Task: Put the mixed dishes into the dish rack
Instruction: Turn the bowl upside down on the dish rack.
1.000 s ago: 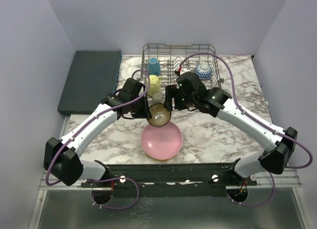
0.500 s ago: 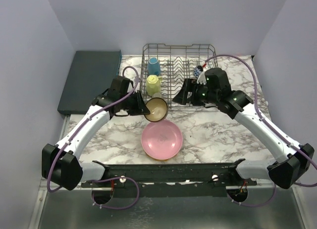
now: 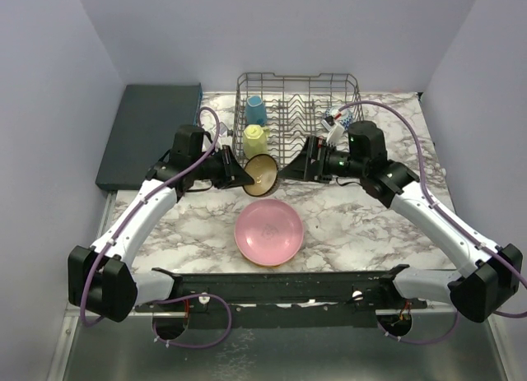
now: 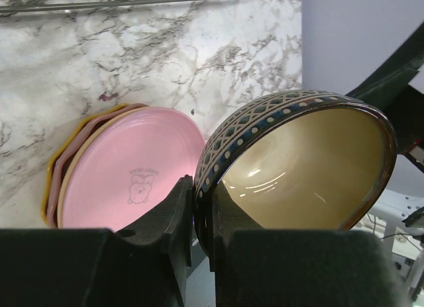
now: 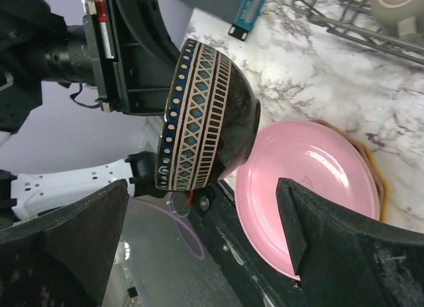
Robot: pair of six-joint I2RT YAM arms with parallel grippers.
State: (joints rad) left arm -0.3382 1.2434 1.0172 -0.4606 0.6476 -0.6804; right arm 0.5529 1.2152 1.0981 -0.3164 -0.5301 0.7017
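Setup is a white marble-look tabletop (image 3: 362, 225) with grey veins, boxed in by plain lavender walls (image 3: 49, 85) on three sides. A flat dark teal slab (image 3: 148, 134) sits at the back left, overhanging the marble's left edge. A black rail (image 3: 280, 284) runs along the near edge where the arms are bolted, and below that there's a dull metal floor (image 3: 272, 352).

The dish rack (image 3: 298, 81) is at the back middle, right up by the far wall. Inside it there's a blue mug (image 3: 256, 109) and a yellow mug (image 3: 256, 139) on the left side, plus a blue-and-white bowl (image 3: 333, 118) on the right, half hidden behind the right arm.

The left gripper (image 3: 239, 174) is clamped tight on the rim of a brown patterned bowl (image 3: 262, 171), one finger inside and one outside. The bowl is tipped on its side in the air, just in front of the rack's near edge, with its tan inside showing from overhead.

The right gripper (image 3: 295, 167) is spread wide with nothing in it. It sits close to the bowl's right side, and from its own camera the bowl shows between the two fingers without touching either.

On the marble nearer the arms lies a pink plate (image 3: 269, 231), on top of a small stack; the left wrist view shows a darker pink edge and a yellow-orange one peeking out underneath
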